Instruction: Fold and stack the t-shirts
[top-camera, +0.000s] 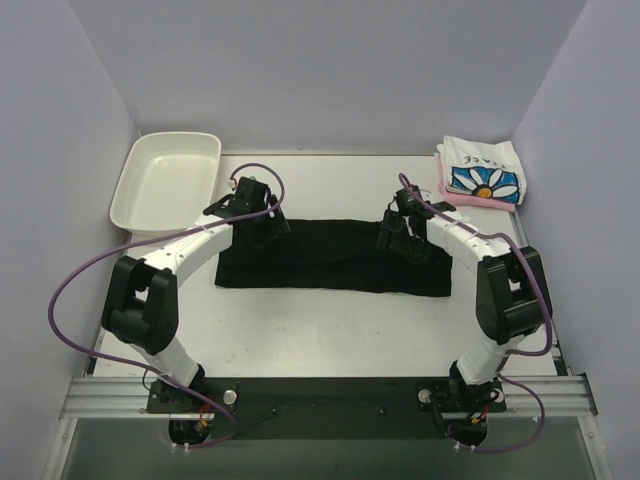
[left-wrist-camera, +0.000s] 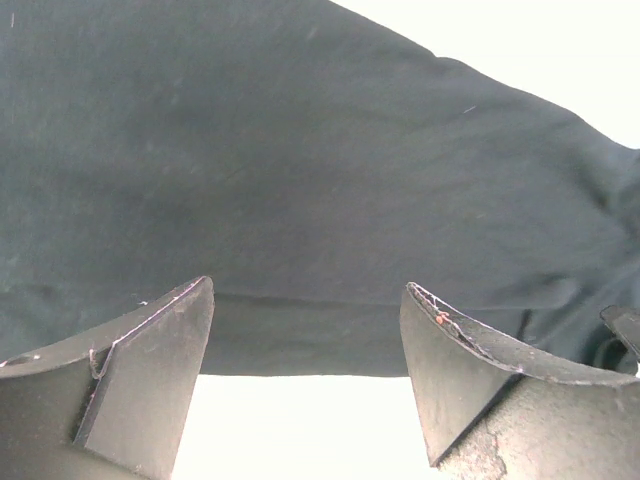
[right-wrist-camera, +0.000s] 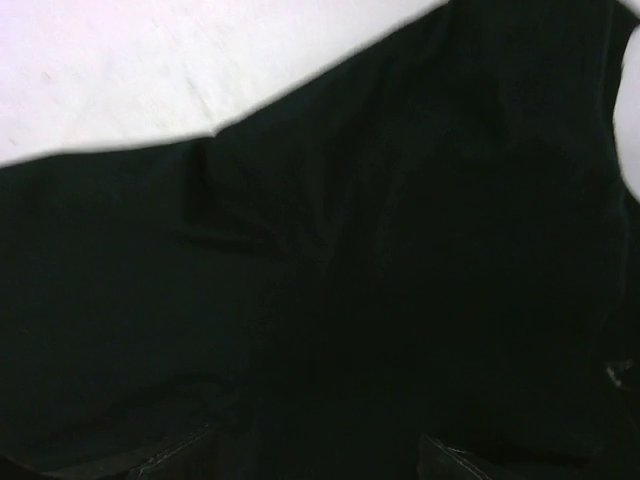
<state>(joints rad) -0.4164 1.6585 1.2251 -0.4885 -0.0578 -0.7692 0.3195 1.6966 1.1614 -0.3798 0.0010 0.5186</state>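
The black t-shirt (top-camera: 335, 258) lay as a long band across the middle of the table (top-camera: 330, 330). The left gripper (top-camera: 262, 222) hung over its far left part and the right gripper (top-camera: 398, 236) over its far right part, both with jaws spread and holding nothing. The daisy-print t-shirt (top-camera: 483, 175) sat folded on the pink t-shirt (top-camera: 478, 203) in the far right corner. The white tray (top-camera: 168, 136) sat at the far left corner.

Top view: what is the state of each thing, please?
black shirt: folded into a strip, lying flat
daisy shirt: folded, top of stack
pink shirt: folded, bottom of stack
tray: empty
left gripper: open, over black shirt
right gripper: open, over black shirt
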